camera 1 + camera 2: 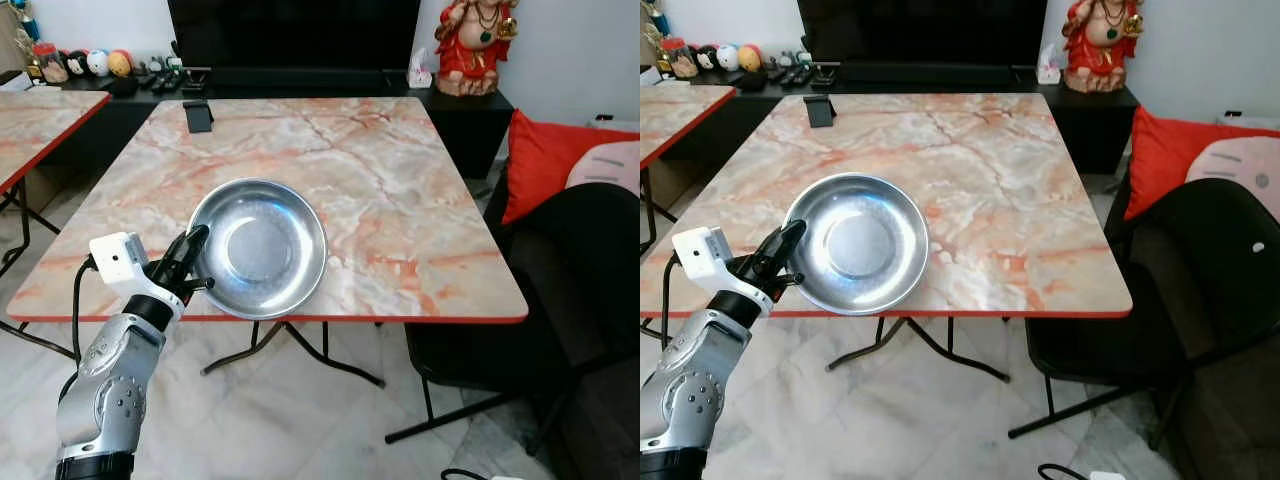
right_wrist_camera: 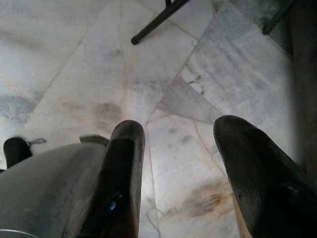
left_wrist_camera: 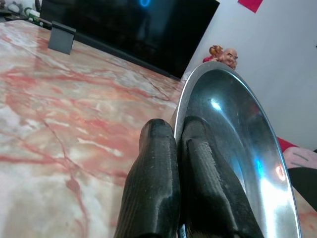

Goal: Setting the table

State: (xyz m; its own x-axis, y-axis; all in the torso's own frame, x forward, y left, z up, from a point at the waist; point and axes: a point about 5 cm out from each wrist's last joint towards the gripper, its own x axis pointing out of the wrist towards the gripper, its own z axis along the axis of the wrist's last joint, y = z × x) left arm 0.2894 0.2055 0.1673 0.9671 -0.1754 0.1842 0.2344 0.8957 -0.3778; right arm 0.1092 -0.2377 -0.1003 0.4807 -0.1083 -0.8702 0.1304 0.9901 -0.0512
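— Looking from our head, where is the steel bowl [image 1: 258, 247]?

— Held up over the front edge of the marble table [image 1: 400, 180], with our left gripper [image 1: 192, 262] at its left rim.

— And along the left wrist?

— Our fingers [image 3: 156, 183] are pressed together, pinching that thin rim. We judge it light, stiff and slippery, so the rim is the place to hold it.

— The right wrist?

— Our right gripper [image 2: 190, 148] hangs over the floor tiles [image 2: 74, 59], fingers spread, holding nothing.

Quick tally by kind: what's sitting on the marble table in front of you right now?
Steel bowl: 0, held up in the air, rim pinched by the left tool
Small black stand: 1
Total on the marble table: 1
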